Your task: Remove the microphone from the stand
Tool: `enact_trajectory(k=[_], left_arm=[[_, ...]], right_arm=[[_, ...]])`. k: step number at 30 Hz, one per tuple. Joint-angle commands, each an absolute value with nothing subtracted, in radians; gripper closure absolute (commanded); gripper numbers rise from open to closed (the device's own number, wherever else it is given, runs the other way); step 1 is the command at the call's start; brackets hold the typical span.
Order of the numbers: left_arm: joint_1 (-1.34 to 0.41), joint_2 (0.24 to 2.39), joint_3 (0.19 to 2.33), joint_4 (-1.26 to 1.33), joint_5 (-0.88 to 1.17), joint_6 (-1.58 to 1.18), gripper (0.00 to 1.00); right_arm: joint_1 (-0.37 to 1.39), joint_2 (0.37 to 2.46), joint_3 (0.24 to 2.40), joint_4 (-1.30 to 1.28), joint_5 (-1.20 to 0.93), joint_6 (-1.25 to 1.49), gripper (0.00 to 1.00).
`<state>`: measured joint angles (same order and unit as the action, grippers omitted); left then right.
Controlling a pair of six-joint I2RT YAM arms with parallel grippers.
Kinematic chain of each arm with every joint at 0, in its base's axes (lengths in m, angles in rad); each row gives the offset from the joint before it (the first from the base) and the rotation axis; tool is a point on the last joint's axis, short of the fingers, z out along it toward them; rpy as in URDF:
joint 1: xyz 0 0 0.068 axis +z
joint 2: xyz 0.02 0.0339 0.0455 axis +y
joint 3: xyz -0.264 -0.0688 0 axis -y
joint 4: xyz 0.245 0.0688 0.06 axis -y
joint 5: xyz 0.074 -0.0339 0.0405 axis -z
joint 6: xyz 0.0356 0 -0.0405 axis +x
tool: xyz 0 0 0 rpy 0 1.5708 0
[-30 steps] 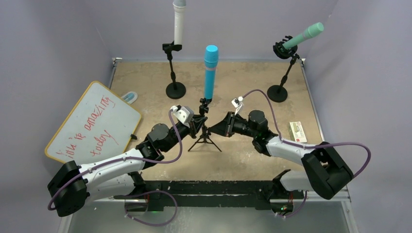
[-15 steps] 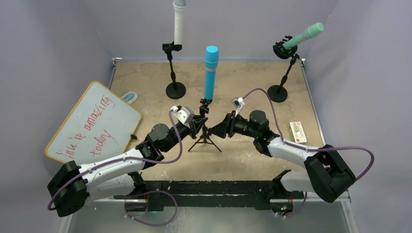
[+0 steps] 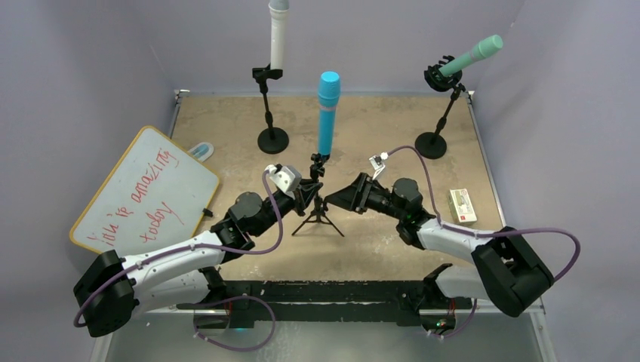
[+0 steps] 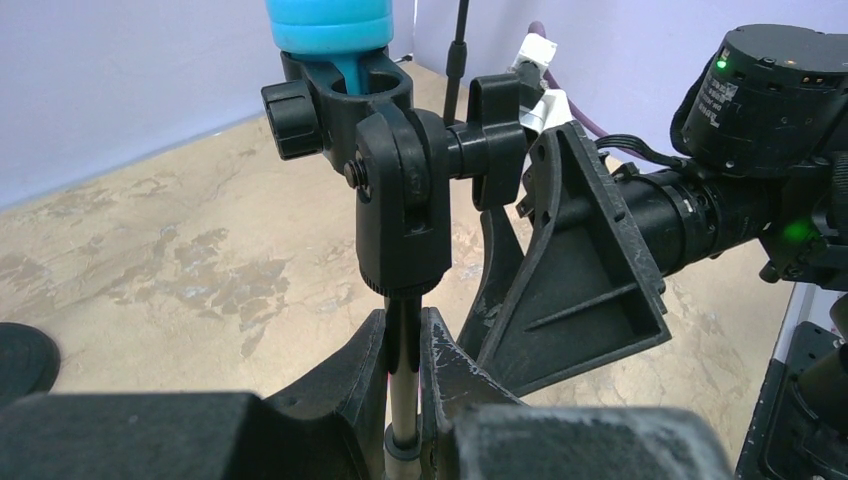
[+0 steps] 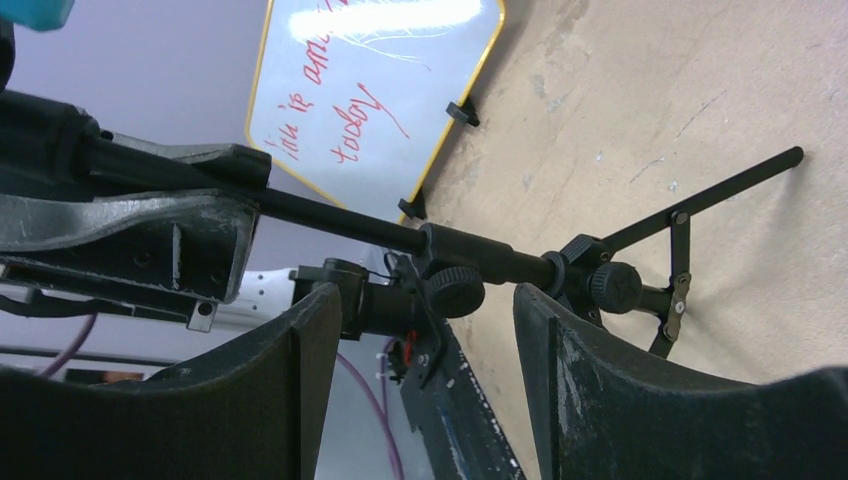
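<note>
The blue microphone (image 3: 327, 113) stands upright in the black clip (image 4: 400, 190) of a small tripod stand (image 3: 318, 215) at the table's middle. My left gripper (image 3: 308, 194) is shut on the stand's thin pole (image 4: 403, 340) just under the clip, one finger on each side. My right gripper (image 3: 341, 197) hovers just right of the stand. It is open, with nothing between its fingers (image 5: 590, 380). The pole (image 5: 480, 255) and a tripod knob (image 5: 612, 287) lie beyond the tips. In the left wrist view, only the microphone's lower end (image 4: 330, 25) shows.
A white microphone (image 3: 278, 38) on a round-base stand is at the back centre. A green microphone (image 3: 472, 56) on another stand is at the back right. A whiteboard (image 3: 143, 188) lies at left, and a small box (image 3: 461, 204) sits at right.
My right gripper has opened and drawn back a little to the right, away from the stand. The left gripper, stand and blue microphone have not moved.
</note>
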<state>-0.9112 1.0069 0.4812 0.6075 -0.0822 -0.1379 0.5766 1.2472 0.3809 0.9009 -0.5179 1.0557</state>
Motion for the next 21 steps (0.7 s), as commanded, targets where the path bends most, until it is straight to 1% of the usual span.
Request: enact_trajectory(k=[1,5,7,10,13,17,21], left_arm=[[-0.914,0.979,0.505,0.639,-0.063,-0.147,1.0],[-0.914,0.984,0.504,0.644,-0.063,-0.143,1.0],[-0.914,0.988,0.503,0.644,-0.06,-0.143,1.0],[-0.914,0.992,0.5,0.638,-0.058,-0.144,1.0],[-0.914,0.992,0.49,0.629,-0.06,-0.147,1.0],[-0.914,0.981,0.468,0.626,-0.067,-0.147,1.0],[-0.914,0.972,0.457,0.619,-0.062,-0.146,1.0]], right_arm=[[0.576,1.282,0.377,1.003,-0.522,1.135,0.36],[0.575,1.341,0.364,1.107,-0.56,1.183,0.41],[0.575,1.368,0.353,1.149,-0.572,1.198,0.42],[0.575,1.389,0.344,1.166,-0.574,1.203,0.42],[0.575,1.38,0.343,1.152,-0.569,1.195,0.39],[0.574,1.322,0.361,1.022,-0.529,1.144,0.35],[0.575,1.199,0.389,0.792,-0.418,1.053,0.3]])
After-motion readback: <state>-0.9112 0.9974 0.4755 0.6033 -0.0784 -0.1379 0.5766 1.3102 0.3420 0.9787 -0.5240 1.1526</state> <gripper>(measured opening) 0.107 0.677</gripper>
